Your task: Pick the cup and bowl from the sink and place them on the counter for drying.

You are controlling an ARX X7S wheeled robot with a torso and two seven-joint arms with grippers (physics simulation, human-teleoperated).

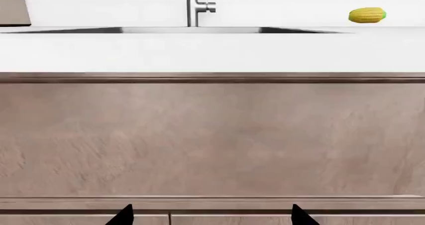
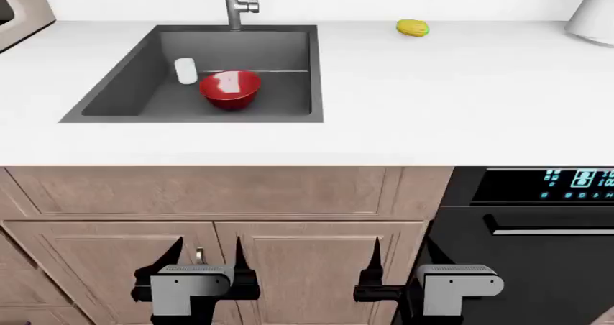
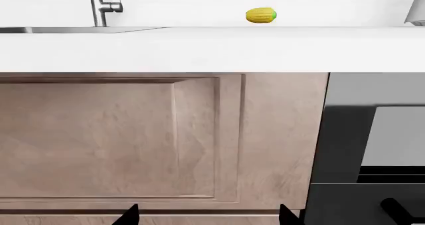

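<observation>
Red and glossy, the round bowl [image 2: 230,89] sits in the dark grey rectangular sink [image 2: 115,88] at the head view's upper left, near the small white cylindrical cup [image 2: 186,70]; both wrist views show only the sink's rim, hiding them. Blue oven display digits at right are cut off and unreadable. Both the left gripper [image 2: 208,257] and right gripper [image 2: 401,262] hang low before the cabinets, fingers apart and empty

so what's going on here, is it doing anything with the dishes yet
Not yet. Both arms hang low in front of the cabinets, the left pincer and right pincer open and empty, below the counter. The white cup and the red bowl sit side by side in the sink, near the faucet. A corn cob lies on the counter further back.
</observation>
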